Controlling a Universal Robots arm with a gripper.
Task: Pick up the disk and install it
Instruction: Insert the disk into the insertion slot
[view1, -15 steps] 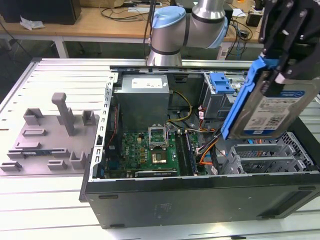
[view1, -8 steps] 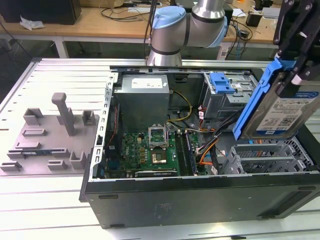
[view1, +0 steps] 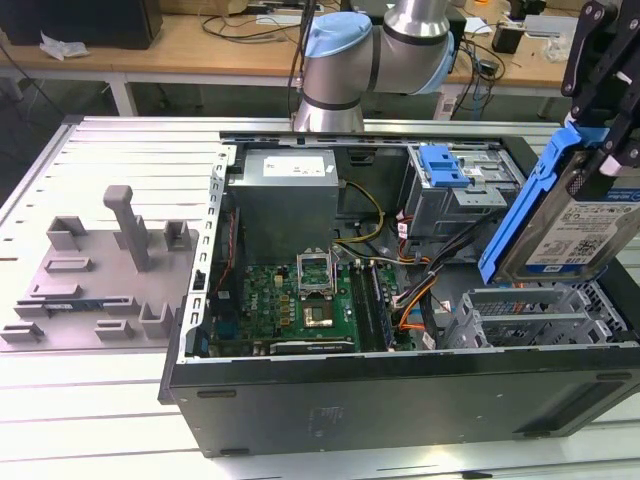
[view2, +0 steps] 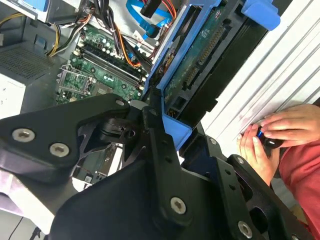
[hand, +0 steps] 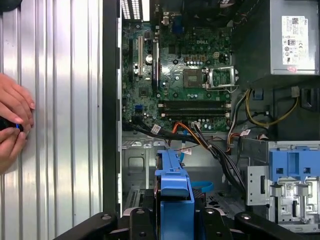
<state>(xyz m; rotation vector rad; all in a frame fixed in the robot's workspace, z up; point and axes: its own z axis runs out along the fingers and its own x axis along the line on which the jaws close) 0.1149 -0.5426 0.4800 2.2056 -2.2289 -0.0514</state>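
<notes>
Exterior view: open case (view1: 400, 400) holds PSU (view1: 285, 195), board (view1: 300, 300) and a cage (view1: 540, 315) at the exterior view's right. Gripper (view1: 598, 150) jaws clamped on disk (view1: 570, 220), tilted, in the air above cage; gripper partly cut off by pic edge

Second wrist view: fingers (view2: 155, 145) pinch disk's blue frame, circuit side showing; a person's hands (view2: 270, 135) rest on table (view2: 280, 65) beside case

First wrist view: disk seen edge-on over case interior, label side hidden
</notes>
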